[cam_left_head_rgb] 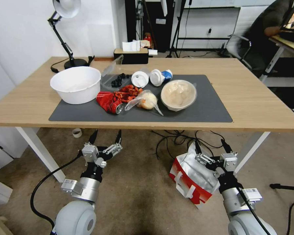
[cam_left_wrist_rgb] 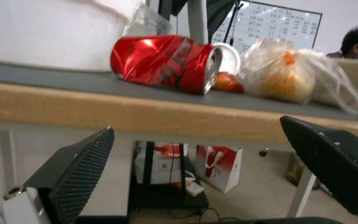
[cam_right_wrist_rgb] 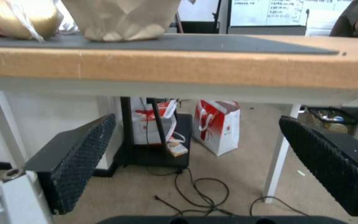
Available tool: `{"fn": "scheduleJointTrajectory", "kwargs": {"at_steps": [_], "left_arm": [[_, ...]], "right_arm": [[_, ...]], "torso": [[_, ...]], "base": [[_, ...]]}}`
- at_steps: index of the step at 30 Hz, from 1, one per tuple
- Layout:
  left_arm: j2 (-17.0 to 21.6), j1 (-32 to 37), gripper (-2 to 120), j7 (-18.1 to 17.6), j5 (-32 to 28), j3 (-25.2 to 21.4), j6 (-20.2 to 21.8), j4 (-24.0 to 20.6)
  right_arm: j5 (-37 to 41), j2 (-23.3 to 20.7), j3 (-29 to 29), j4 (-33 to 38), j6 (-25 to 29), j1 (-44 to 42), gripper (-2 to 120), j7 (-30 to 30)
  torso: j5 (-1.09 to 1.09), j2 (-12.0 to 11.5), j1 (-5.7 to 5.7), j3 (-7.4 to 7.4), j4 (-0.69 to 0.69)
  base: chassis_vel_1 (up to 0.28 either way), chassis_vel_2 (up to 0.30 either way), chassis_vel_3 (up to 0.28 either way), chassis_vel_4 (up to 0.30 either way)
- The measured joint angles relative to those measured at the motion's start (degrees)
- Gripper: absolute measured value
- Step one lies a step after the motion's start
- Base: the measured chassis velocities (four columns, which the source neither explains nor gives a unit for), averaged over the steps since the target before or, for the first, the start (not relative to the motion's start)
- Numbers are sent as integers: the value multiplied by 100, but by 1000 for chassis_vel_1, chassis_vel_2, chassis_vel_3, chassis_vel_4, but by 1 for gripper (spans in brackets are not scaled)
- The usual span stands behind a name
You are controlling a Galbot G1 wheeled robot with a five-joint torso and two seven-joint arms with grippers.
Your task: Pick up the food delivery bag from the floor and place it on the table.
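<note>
Wooden table (cam_left_head_rgb: 251,98) up top, with grey mat (cam_left_head_rgb: 212,107), white bowl (cam_left_head_rgb: 75,84) near its left edge and crushed red can (cam_left_head_rgb: 108,101) by the front edge. Lower left, left gripper (cam_left_head_rgb: 106,136) held up over the floor (cam_left_head_rgb: 137,182), just under the table's front edge, fingers (cam_left_wrist_rgb: 81,163) spread wide, holding nothing. Well apart from the bag. Further right, food delivery bag (cam_left_head_rgb: 189,182) down on the floor, under the table's front right corner, standing upright, silver inside showing, long side slanting from front to back. Right gripper (cam_left_head_rgb: 211,146) much the nearer one, hanging just above the bag's open top, pointing forward at the table edge, fingers (cam_right_wrist_rgb: 85,158) wide apart too, gripping nothing. Bag not yet lifted, by the look of it
</note>
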Motion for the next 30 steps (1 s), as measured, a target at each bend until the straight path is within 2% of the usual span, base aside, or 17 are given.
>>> {"fn": "scheduleJointTrajectory", "kwargs": {"at_steps": [30], "left_arm": [[89, 67, 100, -48, 56, -90, -126, 110]], "right_arm": [[140, -61, 18, -71, -19, -67, 100, -46]], "torso": [[0, -725, -287, -438, 0]], "base": [[0, 0, 0, 0]]}}
